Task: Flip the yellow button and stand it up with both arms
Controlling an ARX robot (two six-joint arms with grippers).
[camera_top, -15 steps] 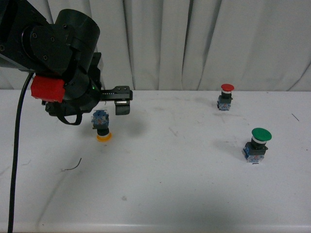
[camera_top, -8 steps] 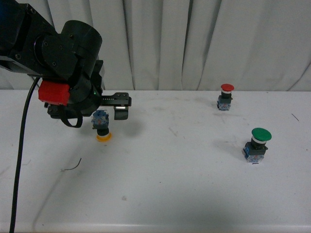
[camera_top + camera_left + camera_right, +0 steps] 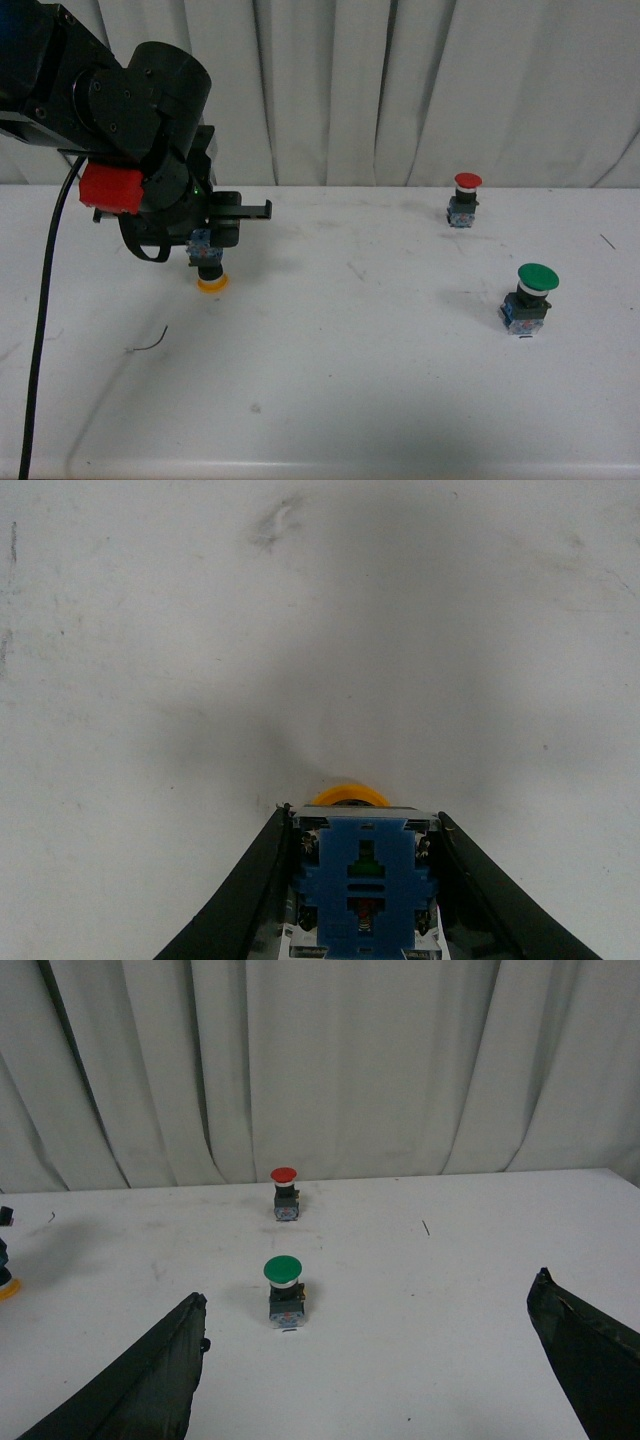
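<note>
The yellow button (image 3: 208, 264) stands upside down on the white table (image 3: 360, 360) at the left, yellow cap down and blue-grey base up. My left gripper (image 3: 204, 240), on the black arm with the red block (image 3: 106, 189), is shut on its base. In the left wrist view the blue base (image 3: 365, 880) sits between both black fingers (image 3: 250, 890), with the cap's rim (image 3: 350, 796) showing beyond it. My right gripper (image 3: 368, 1290) is open and empty, high over the table. The right arm is out of the front view.
A red-capped button (image 3: 465, 198) stands upright at the back right, and a larger green-capped button (image 3: 530, 297) stands nearer on the right. Both show in the right wrist view: red (image 3: 285, 1192), green (image 3: 283, 1290). White curtains hang behind the table.
The left gripper's jaws have drawn together onto the yellow button's base, and the arm has shifted slightly. The button stays cap down on the table.
</note>
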